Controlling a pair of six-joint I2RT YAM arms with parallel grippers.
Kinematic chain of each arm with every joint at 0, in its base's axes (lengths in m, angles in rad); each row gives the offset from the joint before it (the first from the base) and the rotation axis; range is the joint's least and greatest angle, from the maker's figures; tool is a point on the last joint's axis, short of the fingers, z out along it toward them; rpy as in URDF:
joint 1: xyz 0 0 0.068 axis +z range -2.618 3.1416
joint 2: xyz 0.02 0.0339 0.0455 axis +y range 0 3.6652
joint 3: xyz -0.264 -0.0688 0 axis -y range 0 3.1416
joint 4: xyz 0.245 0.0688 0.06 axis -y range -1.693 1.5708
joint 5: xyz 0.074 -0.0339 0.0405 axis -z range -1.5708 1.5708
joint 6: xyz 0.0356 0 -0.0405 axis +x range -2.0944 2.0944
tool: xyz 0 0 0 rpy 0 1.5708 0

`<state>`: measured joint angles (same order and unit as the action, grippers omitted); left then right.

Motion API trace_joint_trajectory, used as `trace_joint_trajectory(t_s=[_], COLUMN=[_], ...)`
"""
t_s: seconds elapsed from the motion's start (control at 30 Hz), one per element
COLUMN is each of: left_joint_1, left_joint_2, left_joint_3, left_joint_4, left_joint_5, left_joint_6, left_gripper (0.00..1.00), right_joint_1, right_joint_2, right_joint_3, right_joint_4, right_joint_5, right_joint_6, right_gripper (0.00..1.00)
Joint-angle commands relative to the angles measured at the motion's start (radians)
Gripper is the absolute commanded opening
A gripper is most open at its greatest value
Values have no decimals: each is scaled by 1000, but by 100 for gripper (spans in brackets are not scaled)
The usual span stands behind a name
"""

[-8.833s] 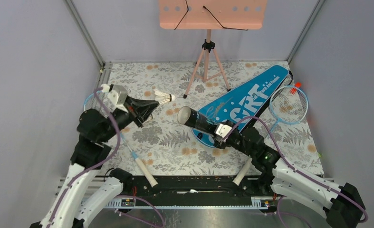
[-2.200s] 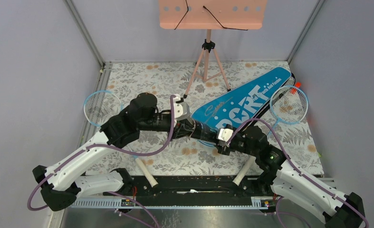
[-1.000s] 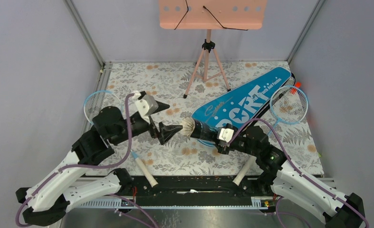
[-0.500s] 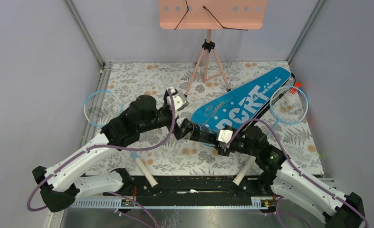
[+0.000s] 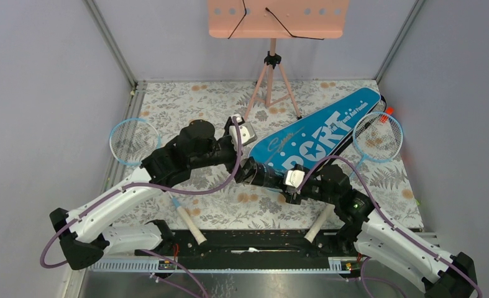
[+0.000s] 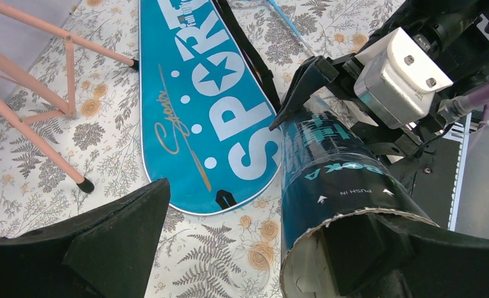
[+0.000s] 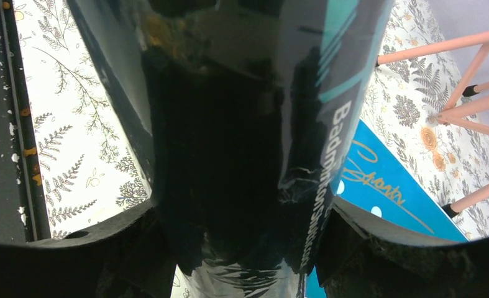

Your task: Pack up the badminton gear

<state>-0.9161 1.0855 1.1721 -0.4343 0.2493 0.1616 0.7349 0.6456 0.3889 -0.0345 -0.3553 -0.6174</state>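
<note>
**A:** The black tube (image 5: 257, 174): seen from above, where is it, and why there?

**B:** It is between the arms, just beside the near end of the blue bag (image 5: 319, 131). The right tool (image 5: 280, 181) is clamped on it, I'd say to steady it with the mouth turned toward the left tool (image 5: 240, 160). The left-hand racket (image 5: 133, 141) and right-hand racket (image 5: 378, 133) lie on the surface (image 5: 210, 99), not yet packed.

**A:** And the left wrist view?

**B:** That tool's jaws stand wide apart, holding nothing. One finger (image 6: 378, 254) sits at the tube's open mouth, probably to press the contents down. I cannot tell whether a shuttlecock is inside.

**A:** The right wrist view?

**B:** The tube fills it, gripped between both fingers and slanted above the floral surface. That suits loading from the far end.
</note>
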Motion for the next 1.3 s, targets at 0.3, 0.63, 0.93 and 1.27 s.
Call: trace_joint_trajectory(t_s=[0.3, 0.63, 0.93, 1.27], left_joint_1=[-24, -23, -23, -24], left_joint_2=[-164, -414, -710, -597], left_joint_3=[-11, -18, -379, -683], left_joint_4=[55, 27, 438, 913], left_joint_5=[-172, -241, -492, -390], left_joint_6=[-37, -42, -281, -498], left_gripper=[99, 99, 99, 99], right_joint_1=[6, 6, 5, 7], right_joint_2=[-47, -46, 9, 106], right_joint_3=[25, 26, 131, 186], right_joint_4=[170, 184, 306, 547], right_joint_5=[47, 74, 285, 86], right_joint_6=[46, 51, 429, 994], right_gripper=[6, 5, 6, 12])
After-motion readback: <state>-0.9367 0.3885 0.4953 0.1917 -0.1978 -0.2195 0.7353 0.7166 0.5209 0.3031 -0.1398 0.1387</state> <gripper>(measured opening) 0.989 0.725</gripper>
